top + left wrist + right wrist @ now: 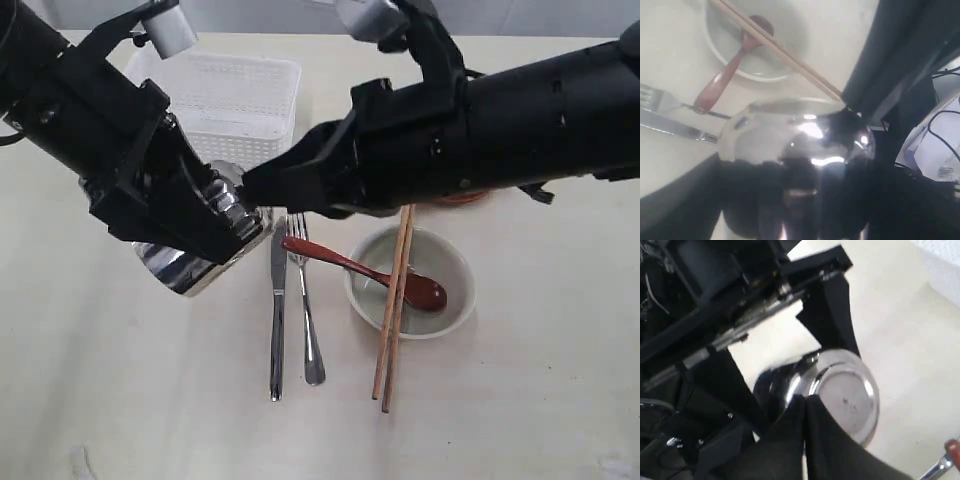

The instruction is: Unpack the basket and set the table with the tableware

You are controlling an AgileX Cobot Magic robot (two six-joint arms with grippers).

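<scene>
My left gripper is shut on the steel cup, holding it tilted above the table, left of the knife. The left wrist view shows the cup filling the space between the dark fingers. My right gripper is shut and empty, its tip right by the cup's base. A fork lies beside the knife. The red-brown spoon rests in the pale bowl, with two chopsticks laid across it. The white basket stands behind.
A sliver of brown plate shows under the right arm, behind the bowl. Both black arms cross the middle of the exterior view. In the left wrist view, bowl, spoon and chopsticks lie beyond the cup.
</scene>
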